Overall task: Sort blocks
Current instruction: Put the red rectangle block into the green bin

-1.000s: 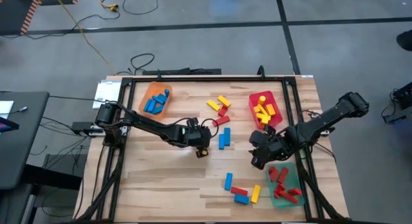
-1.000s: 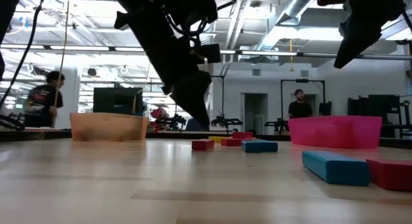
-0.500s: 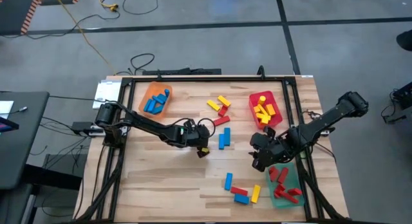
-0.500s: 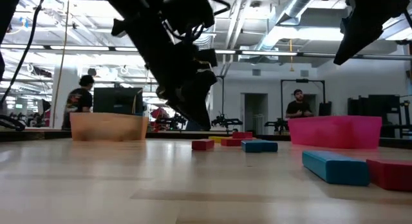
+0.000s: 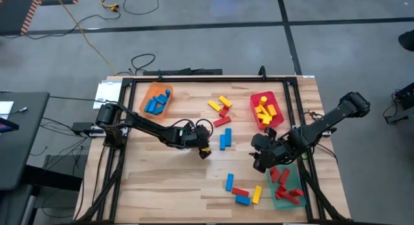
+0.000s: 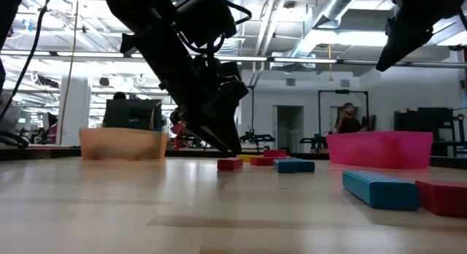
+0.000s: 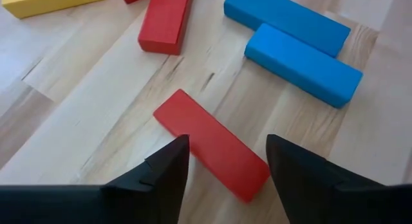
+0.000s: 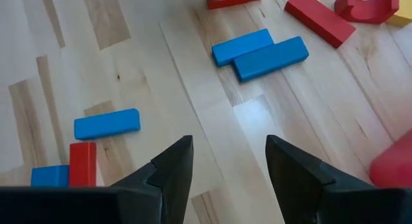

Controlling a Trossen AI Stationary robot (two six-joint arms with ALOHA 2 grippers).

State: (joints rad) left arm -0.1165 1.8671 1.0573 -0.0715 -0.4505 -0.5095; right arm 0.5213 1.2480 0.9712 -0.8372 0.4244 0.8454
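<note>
Left tool [image 7: 222,166] low over the surface [image 5: 162,180], fingers spread, straddling one end of a loose red block [image 7: 209,143] that lies flat on the wood; not yet pinched, gaps show on both sides of it. Compared with a second ago the left arm has drawn back a little toward its own side and dropped, and the fingers have widened, so the tool now sits over one end of the red block. In the low view the left tool [image 6: 219,133] nearly touches the wood. Read: it is lining up for a pick, red block likely next for the green tray [image 5: 286,189]. Just past the red block, two blue blocks [image 7: 293,40] lie side by side, touching; another red block [image 7: 166,21] and a yellow one [image 7: 48,2] farther off. Right tool [image 8: 225,166] spread and empty, hanging above bare wood; it has shifted only slightly over the last second and looks to be waiting beside the green tray. Ahead of it, a single blue block [image 8: 106,123], a red one [image 8: 82,163] next to it, and the same blue pair [image 8: 261,52] farther out. Across the surface: orange tray [image 5: 157,100] holds blue blocks, red tray [image 5: 266,110] holds yellow, green tray holds red. Loose clusters remain mid-surface and near the front edge; sorting is maybe halfway by my guess.
</note>
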